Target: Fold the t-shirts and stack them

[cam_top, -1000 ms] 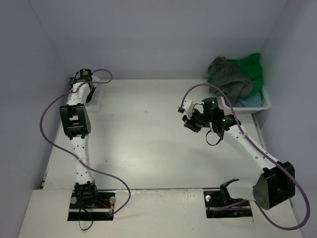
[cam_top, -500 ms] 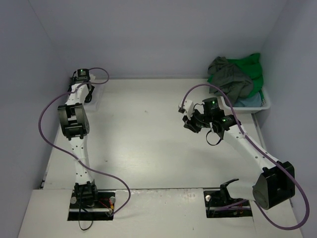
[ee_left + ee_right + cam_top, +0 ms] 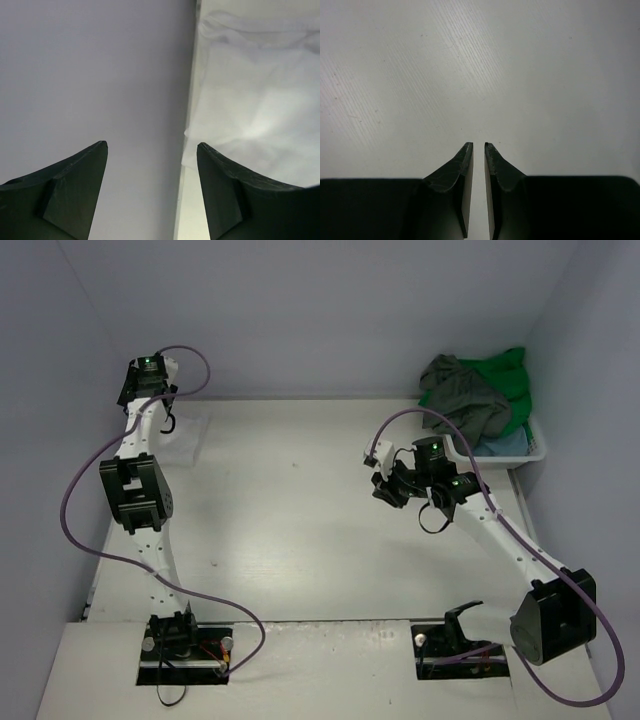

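Left jaws: spread wide, nothing between them. In the wrist view the gap frames the pale lilac wall [image 3: 90, 75], and the white t-shirt [image 3: 250, 100] lies just off one fingertip, flat with soft creases, its edge running along the foot of the wall. Contact between fingertip and cloth: cannot tell. Right jaws: pressed almost together with only a thin slit left and nothing held; they point at bare tabletop [image 3: 290, 530]. Left arm [image 3: 133, 495] is stretched to the corner of the tabletop farthest across from the white basket [image 3: 530, 458], with its wrist raised close against the wall there. Right arm [image 3: 500, 535] is bent, and its wrist hangs over the tabletop near the basket's front corner but clear of it. Dark grey-olive t-shirt [image 3: 460, 395] is bunched on top of the basket, draping over the rim on the side toward the right arm. Bright green t-shirt [image 3: 512, 390] is heaped beside and partly under it, against the back wall. Light blue t-shirt [image 3: 502, 446] shows low inside the basket, beneath the other two. White t-shirt is well apart from the basket, on the opposite side of the tabletop.
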Available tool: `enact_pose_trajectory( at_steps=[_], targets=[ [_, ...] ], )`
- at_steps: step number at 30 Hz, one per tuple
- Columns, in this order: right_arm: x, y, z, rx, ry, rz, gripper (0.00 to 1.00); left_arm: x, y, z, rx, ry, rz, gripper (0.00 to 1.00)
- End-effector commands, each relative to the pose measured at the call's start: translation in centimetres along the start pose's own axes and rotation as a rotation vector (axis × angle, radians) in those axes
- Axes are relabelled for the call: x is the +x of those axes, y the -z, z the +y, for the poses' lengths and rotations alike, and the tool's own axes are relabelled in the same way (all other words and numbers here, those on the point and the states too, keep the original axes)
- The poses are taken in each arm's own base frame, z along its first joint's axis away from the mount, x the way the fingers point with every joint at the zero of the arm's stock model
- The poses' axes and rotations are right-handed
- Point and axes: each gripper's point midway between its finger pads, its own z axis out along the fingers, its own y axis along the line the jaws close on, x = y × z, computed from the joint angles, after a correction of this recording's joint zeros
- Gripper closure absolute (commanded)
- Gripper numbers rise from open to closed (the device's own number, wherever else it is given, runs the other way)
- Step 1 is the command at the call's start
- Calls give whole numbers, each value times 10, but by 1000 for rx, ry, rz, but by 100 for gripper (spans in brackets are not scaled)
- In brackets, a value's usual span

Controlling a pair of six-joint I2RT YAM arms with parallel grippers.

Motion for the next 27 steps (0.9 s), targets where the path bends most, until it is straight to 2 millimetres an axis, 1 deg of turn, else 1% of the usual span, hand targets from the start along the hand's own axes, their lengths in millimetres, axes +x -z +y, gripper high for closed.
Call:
enact_pose_trajectory(
  at_steps=[1, 4, 5, 7, 8, 10, 11, 12, 13, 14, 15, 16, 17, 18, 19, 20, 22, 25, 27],
  targets=[
    [-11, 6, 0, 4, 17, -53, 87, -28, 32, 36, -53, 82, -101, 33],
    [-9, 7, 0, 2, 14, -52, 88, -21, 21, 24, -28, 68, -80, 33],
    [-8, 7, 0, 2, 16, -50, 88, -17, 15, 18, -18, 63, -69, 33],
    [-6, 6, 0, -1, 15, -47, 88, -16, 9, 13, -13, 62, -67, 34],
    [-4, 5, -1, 0, 12, -43, 88, -13, 2, 7, -7, 57, -58, 34],
    [-1, 5, -2, -3, 9, -38, 88, -14, -5, 2, -2, 54, -56, 40],
    [1, 4, -2, -5, 7, -36, 88, -8, -14, -4, 2, 47, -39, 43],
    [2, 4, -3, -3, 5, -35, 88, -12, -17, -4, 0, 49, -45, 47],
    [2, 3, -3, -5, 3, -33, 88, -12, -20, -6, 2, 45, -42, 53],
    [3, 2, -3, -7, 3, -30, 88, -9, -28, -13, 5, 39, -31, 54],
    [4, 2, -4, -7, 1, -29, 88, -8, -32, -13, 1, 40, -28, 55],
    [5, 2, -4, -6, -1, -28, 88, -13, -33, -10, -6, 46, -37, 57],
    [6, 2, -4, -8, -4, -25, 88, -10, -40, -17, 1, 40, -28, 57],
    [6, 2, -5, -6, -4, -25, 88, -10, -43, -19, 4, 41, -26, 57],
    [8, 2, -6, -6, -8, -23, 88, -12, -44, -18, 1, 47, -30, 57],
    [8, 2, -6, -6, -11, -22, 88, -10, -49, -22, 4, 44, -24, 57],
    [10, 1, -7, -8, -17, -19, 88, -12, -53, -22, -6, 44, -32, 57],
    [14, -1, -7, -13, -27, -12, 88, -11, -64, -26, -16, 33, -30, 57],
    [16, -2, -8, -17, -27, -7, 88, -10, -67, -30, -13, 29, -27, 57]
  ],
)
